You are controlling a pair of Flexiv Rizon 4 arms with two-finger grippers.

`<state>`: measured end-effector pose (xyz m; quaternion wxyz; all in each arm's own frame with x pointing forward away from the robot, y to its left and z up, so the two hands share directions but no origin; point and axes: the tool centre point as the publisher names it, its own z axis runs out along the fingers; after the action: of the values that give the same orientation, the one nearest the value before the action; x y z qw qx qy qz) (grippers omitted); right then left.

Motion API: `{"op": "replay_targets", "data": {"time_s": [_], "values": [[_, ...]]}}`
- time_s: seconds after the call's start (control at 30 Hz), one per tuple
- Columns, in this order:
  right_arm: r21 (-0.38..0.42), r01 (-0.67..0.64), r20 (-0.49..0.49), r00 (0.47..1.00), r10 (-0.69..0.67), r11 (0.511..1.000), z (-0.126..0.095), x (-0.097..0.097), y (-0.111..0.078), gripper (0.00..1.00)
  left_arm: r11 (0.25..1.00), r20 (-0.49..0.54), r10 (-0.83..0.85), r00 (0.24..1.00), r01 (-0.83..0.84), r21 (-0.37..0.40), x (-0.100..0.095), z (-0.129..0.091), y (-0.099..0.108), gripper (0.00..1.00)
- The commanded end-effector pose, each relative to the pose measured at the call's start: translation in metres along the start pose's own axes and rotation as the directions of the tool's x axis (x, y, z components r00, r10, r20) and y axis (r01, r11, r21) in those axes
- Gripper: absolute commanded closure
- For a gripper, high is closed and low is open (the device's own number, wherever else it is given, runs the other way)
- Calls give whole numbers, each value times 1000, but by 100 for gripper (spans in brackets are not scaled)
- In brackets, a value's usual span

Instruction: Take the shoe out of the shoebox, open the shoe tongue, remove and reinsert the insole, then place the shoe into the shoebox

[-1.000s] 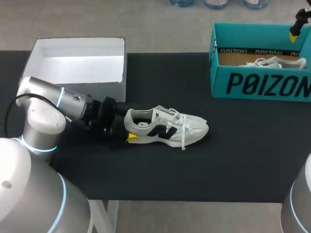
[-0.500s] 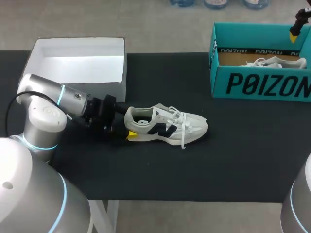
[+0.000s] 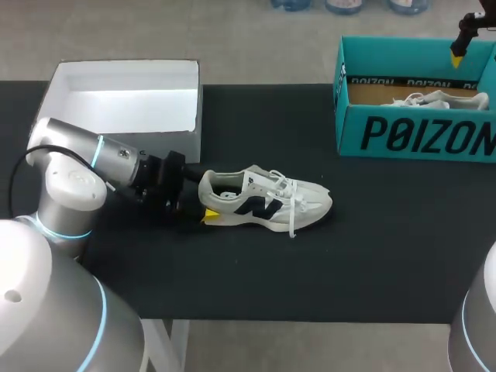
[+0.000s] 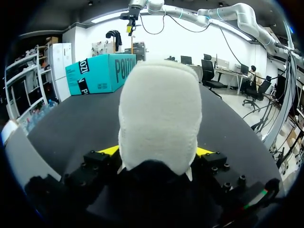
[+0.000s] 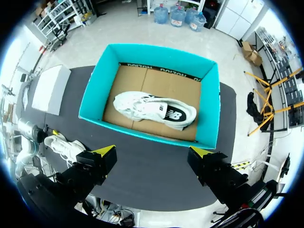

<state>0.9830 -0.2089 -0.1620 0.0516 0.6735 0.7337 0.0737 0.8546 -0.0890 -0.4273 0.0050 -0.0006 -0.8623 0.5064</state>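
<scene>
A white sneaker with a dark logo [image 3: 263, 203] lies on its sole on the black table, toe to the right. My left gripper [image 3: 203, 204] is at its heel, one yellow tip on the near side. In the left wrist view the padded heel [image 4: 159, 109] fills the gap of the left gripper [image 4: 156, 151] and both tips press its sides. My right gripper [image 3: 460, 43] hangs open high above the teal shoebox [image 3: 418, 133]. From the right wrist view, the right gripper [image 5: 153, 153] holds nothing, and a second white shoe [image 5: 154, 109] lies in the shoebox [image 5: 152, 53].
An open white box [image 3: 124, 101] stands at the back left, just behind my left arm [image 3: 85, 155]. The teal shoebox sits at the back right corner. Bare black table [image 3: 372, 256] stretches in front of the sneaker and to its right.
The sneaker's heel and my left gripper shifted slightly toward the back, then held still. My right gripper drifted a little to the left above the shoebox.
</scene>
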Motion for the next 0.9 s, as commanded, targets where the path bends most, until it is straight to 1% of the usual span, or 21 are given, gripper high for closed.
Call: {"op": "replay_targets", "data": {"time_s": [0.03,0.07,0.1,0.13,0.17,0.2,0.23,0.3,0.37,0.4,0.43,0.47,0.57,0.6,0.7,0.73,0.77,0.9], "values": [[-29,-67,58,996,69,997,-7,40,-22,0,1000,3,1,1000,-1,0,-1,2,1,100],[-23,-93,62,994,95,995,-6,46,-25,0,1000,3,1,1000,-1,0,-1,2,1,100],[-11,-116,37,993,116,993,-2,53,-30,0,1000,3,1,1000,-1,0,-1,2,1,100],[-10,-163,32,986,164,987,1,59,-36,0,1000,3,1,1000,-1,0,-1,2,1,100],[5,-166,-11,986,166,986,6,67,-42,0,1000,3,1,1000,-1,0,-1,2,1,100],[22,-174,-22,984,174,985,11,73,-46,0,1000,3,1,1000,-1,0,-1,2,1,100],[35,-179,-42,983,181,983,19,85,-53,0,1000,3,1,1000,-1,0,-1,2,1,100],[56,-170,-61,983,173,984,29,100,-60,0,1000,3,1,1000,-1,0,-1,2,1,100],[85,-154,-93,982,162,984,43,122,-70,0,1000,3,1,1000,-1,0,-1,2,1,100],[92,-144,-93,984,153,985,48,128,-74,0,1000,3,1,1000,-1,0,-1,2,1,100],[108,-136,-93,985,146,985,56,141,-80,0,1000,3,1,1000,-1,0,-1,2,1,100],[116,-136,-94,985,147,984,61,149,-84,0,1000,3,1,1000,-1,0,-1,2,1,100],[126,-140,-60,987,149,982,73,175,-99,0,1000,3,1,1000,-1,0,-1,2,1,100],[130,-147,-60,986,156,981,75,179,-101,0,1000,3,1,1000,-1,0,-1,2,1,100],[150,-172,-84,979,186,974,83,199,-118,0,1000,3,1,1000,-1,0,-1,2,1,100],[150,-171,-82,979,185,974,84,203,-120,0,1000,3,1,1000,-1,0,-1,2,1,100],[158,-128,-136,979,150,979,87,212,-125,0,1000,3,1,1000,-1,0,-1,2,1,100],[158,-128,-136,979,150,979,87,212,-125,0,1000,3,1,1000,-1,0,-1,2,1,100]]}}
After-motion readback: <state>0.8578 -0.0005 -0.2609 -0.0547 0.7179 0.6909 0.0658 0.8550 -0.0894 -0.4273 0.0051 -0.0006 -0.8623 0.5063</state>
